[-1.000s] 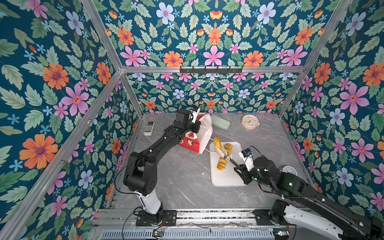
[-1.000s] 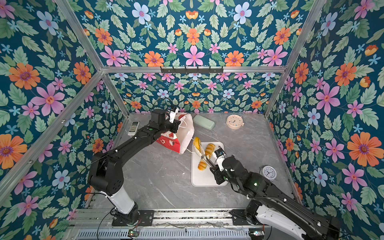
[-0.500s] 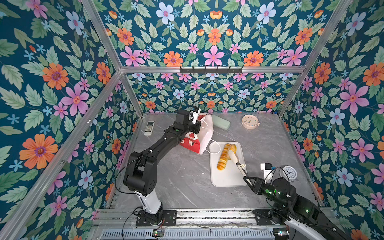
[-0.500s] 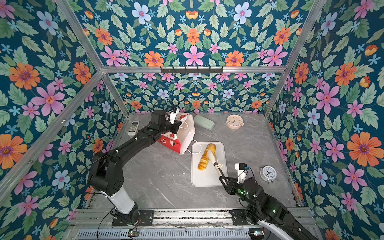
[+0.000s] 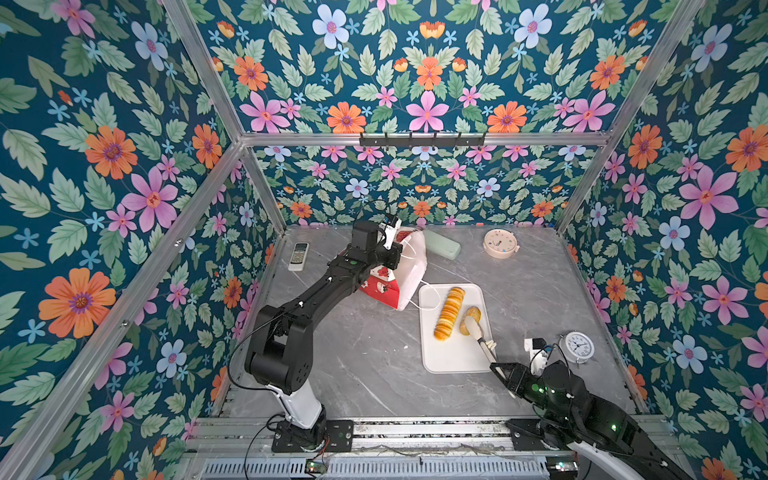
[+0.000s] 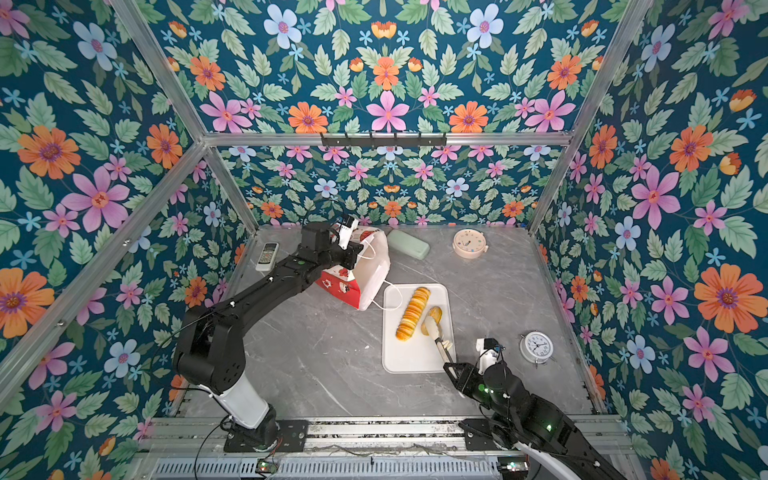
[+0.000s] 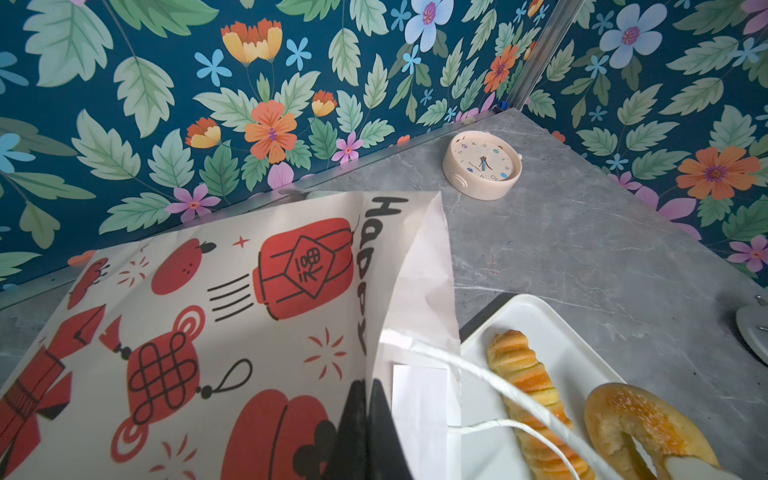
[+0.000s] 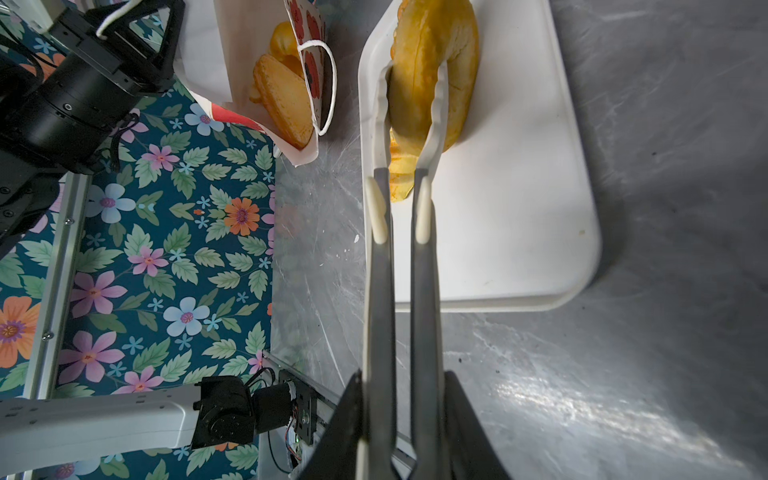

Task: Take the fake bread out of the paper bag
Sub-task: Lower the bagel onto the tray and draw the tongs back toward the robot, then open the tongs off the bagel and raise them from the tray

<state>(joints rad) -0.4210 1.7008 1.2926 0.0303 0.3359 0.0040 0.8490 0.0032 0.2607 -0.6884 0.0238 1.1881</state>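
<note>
Right gripper [image 5: 496,368] clamps tongs [image 5: 482,343], tips pinching ring bagel [image 5: 473,312] on tray [image 5: 444,357]; paper bag [image 5: 413,266] mouth at ten o'clock from tips.

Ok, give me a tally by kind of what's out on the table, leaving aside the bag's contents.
Bread: 2, loaf, bagel
Clocks: 2, pink clock, white clock
Tray: 1
Paper bag: 1
Remote: 1
Green case: 1
Tongs: 1
Total: 9
</note>
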